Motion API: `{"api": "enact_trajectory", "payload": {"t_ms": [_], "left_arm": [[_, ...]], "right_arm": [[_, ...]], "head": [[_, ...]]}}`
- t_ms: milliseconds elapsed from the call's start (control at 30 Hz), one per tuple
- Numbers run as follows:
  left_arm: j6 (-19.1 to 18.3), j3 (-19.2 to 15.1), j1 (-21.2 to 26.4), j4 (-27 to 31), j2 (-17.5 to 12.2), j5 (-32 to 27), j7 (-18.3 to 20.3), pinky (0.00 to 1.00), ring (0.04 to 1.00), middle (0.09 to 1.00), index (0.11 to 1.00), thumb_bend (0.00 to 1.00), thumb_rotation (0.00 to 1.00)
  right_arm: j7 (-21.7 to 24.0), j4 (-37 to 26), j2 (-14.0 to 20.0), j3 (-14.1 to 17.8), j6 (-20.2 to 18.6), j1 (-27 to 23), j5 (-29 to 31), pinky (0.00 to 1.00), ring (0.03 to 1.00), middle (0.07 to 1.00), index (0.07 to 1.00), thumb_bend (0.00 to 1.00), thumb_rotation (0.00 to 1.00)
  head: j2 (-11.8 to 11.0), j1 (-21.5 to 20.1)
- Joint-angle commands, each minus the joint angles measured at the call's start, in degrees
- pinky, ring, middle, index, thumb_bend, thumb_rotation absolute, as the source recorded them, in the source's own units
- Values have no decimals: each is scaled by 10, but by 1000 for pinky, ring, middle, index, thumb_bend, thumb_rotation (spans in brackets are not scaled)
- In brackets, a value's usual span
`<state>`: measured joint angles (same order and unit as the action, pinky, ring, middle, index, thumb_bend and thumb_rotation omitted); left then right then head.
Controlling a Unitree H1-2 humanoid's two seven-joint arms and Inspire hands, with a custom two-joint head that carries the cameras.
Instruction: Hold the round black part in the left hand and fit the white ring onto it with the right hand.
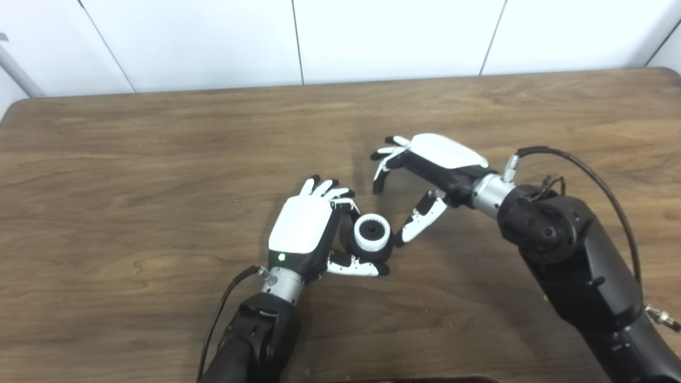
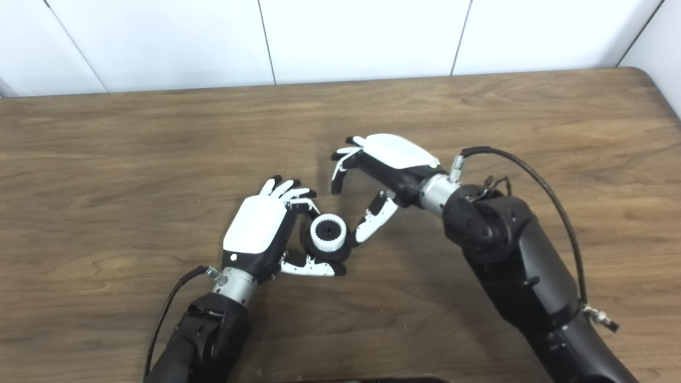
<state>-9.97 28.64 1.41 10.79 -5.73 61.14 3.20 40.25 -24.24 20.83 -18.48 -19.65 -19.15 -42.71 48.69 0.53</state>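
My left hand [image 1: 314, 234] is shut on the round black part [image 1: 371, 250], held just above the wooden table [image 1: 159, 159]. The white ring [image 1: 372, 232] sits on the black part, its toothed inner edge facing up; it also shows in the right eye view [image 2: 328, 232]. My right hand [image 1: 425, 170] is open and empty, just right of and behind the part. Its thumb tip lies close to the part's right side; whether they touch I cannot tell. Its fingers curl down apart from the ring.
The table's far edge meets a white panelled wall [image 1: 340, 37]. A dark cable [image 1: 585, 170] loops off my right wrist. A dark strip shows at the bottom edge of the picture.
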Motion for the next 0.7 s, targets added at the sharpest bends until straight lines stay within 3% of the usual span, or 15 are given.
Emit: {"api": "enact_trajectory", "payload": {"t_ms": [0, 433, 667], "left_arm": [[6, 2, 2, -6, -5, 2, 8, 987, 908, 810, 484, 521, 53], [8, -8, -3, 1, -17, -9, 10, 997, 907, 810, 487, 519, 56], [16, -12, -1, 3, -28, -4, 11, 981, 900, 810, 497, 519, 73]], "right_arm": [[-15, -26, 7, 14, 5, -20, 5, 935, 987, 888, 596, 1000, 194], [-16, -46, 21, 60, -14, -7, 9, 902, 976, 876, 617, 1000, 180], [-21, -43, 19, 60, -16, -3, 4, 893, 970, 873, 618, 1000, 177]], "head": [[0, -1], [-3, -5], [-5, -6]]}}
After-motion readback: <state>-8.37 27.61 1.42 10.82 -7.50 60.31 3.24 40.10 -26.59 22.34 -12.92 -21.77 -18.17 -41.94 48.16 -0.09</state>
